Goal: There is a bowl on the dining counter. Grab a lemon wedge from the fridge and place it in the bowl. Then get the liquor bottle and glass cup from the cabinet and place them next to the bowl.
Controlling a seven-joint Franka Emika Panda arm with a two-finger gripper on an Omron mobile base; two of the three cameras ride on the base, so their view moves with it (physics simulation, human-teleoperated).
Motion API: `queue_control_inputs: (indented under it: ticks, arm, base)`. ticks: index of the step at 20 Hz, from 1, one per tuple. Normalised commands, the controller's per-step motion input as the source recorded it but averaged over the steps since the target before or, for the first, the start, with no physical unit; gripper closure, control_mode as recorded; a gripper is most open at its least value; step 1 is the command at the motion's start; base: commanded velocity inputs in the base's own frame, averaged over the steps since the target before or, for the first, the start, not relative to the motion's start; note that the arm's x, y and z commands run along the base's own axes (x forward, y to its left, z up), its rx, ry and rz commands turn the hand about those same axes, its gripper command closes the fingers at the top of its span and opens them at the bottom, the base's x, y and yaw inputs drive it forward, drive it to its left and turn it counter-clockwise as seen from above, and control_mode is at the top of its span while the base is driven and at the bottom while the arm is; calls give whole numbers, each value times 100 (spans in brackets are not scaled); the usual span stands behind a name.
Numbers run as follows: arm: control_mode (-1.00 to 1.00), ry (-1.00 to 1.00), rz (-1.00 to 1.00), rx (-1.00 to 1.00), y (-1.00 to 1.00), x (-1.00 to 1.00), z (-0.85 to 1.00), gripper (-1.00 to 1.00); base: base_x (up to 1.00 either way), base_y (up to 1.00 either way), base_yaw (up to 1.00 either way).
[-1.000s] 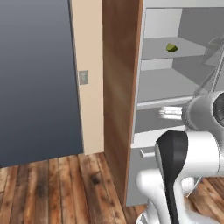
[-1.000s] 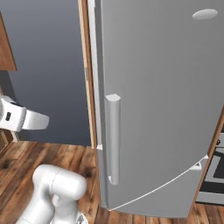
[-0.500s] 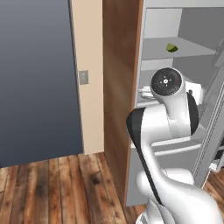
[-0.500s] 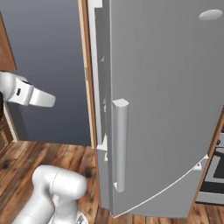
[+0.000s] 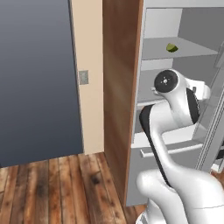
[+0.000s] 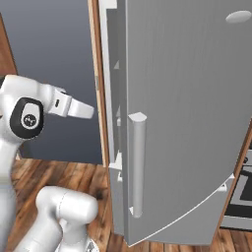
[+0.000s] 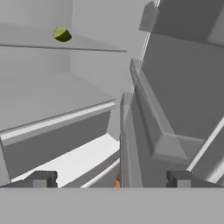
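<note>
Up on the higher grey shelf of the open fridge sat the small yellow-green lemon wedge (image 5: 172, 47), near the shelf's front edge and with bare shelf on both sides of it. In the hand view the lemon wedge (image 7: 61, 34) lay at the upper left, well apart from the hand (image 7: 112, 179), whose two dark fingertips stood wide apart with nothing between them. Below the wedge's shelf a second plain grey shelf (image 7: 48, 98) stretched out bare, ending in a pale front lip, and under that came an open grey space with a white floor. The grey fridge door (image 6: 187, 123), with its long upright handle (image 6: 136, 165), stood swung out to the right, its inner bins crowding the right side of the hand view. A brown wooden side panel (image 5: 119, 96) bounded the fridge opening on the left, and the white arm (image 5: 173, 109) reached across the opening at the level of the lower shelf. Dark wood-plank floor (image 5: 57, 188) lay below.
</note>
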Motion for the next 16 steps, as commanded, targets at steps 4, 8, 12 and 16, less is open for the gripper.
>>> queue_control_inputs:
  ticks: [4, 8, 12, 16]
  arm:
    - [-100, 0, -8, -6, -64, 57, -15, -100]
    - [-100, 1, -11, -6, -31, 38, -2, -100]
    - [-100, 5, -16, -5, -20, 21, 0, -100]
    - [-100, 15, -24, -5, -46, 13, -1, -100]
  base:
    - [0, 0, 0]
    - [0, 0, 0]
    - [0, 0, 0]
    - [0, 0, 0]
